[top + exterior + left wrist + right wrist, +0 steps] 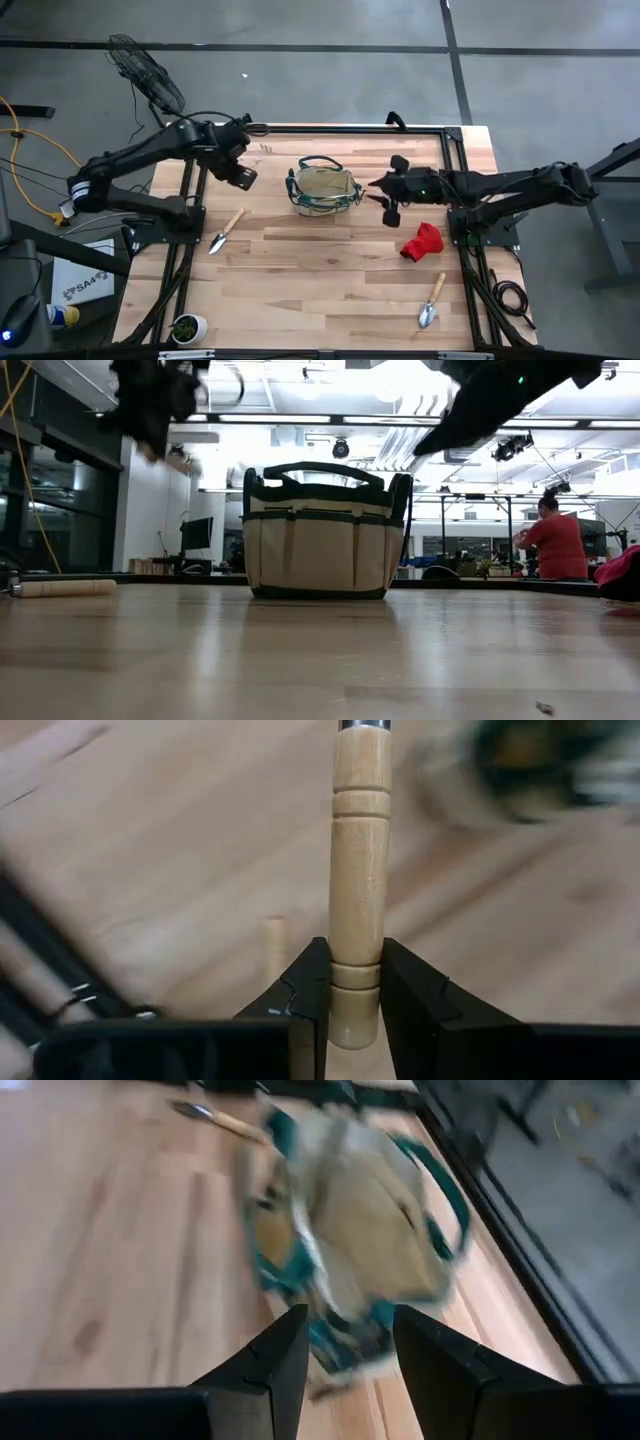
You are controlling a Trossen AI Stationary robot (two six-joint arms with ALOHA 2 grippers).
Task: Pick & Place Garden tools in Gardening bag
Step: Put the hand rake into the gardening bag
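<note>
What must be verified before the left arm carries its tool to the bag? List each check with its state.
1. Grip: left gripper closed on the wooden handle, near its end. Ok.
2. Tool type: its head is out of view. Cannot tell.
3. Target: gardening bag stands upright with its mouth open. Ok.
4. Other arm: right gripper is open and empty, beside the bag's right side and not over the mouth. Ok.
5. Path: only bare table lies between the left gripper and the bag. Ok.
</note>
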